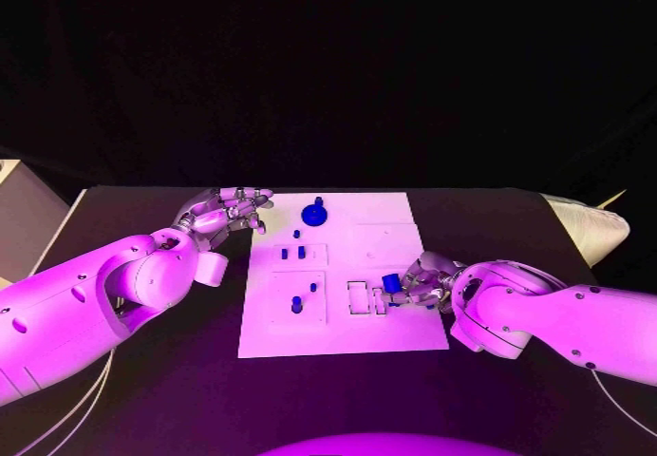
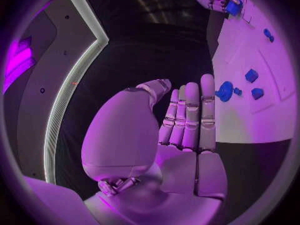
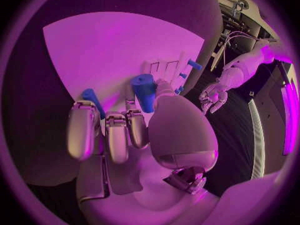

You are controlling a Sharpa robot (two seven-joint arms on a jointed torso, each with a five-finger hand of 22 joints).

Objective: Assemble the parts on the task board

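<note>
1. the right hand (image 1: 427, 282) grips a small blue cylinder part (image 3: 144, 92) between its thumb and curled fingers; the part sits at the fingertips, its long axis running out past them toward the task board (image 1: 397, 332).
2. in the head view the held part (image 1: 392, 282) hangs over the board's near-right quarter, just beside the slotted recesses (image 1: 366, 297); whether it already touches the board, i cannot tell.
3. the coming move, i judge, turns on lining the cylinder's axis up with a recess just under the fingers; the right hand is by far the nearer one.
4. a second blue piece (image 3: 91, 98) shows beyond the right hand's fingers, close to them, so a careless lowering could nudge it.
5. the left hand (image 1: 226, 211) rests off the board's far-left edge, fingers straight and together, holding nothing.
6. other blue parts stand in the board: a round knob (image 1: 315, 214) near its far edge, two small pegs (image 1: 291, 253) left of centre, two pegs (image 1: 296, 304) nearer the robot.
7. the board lies flat on the black table (image 1: 164, 380).
</note>
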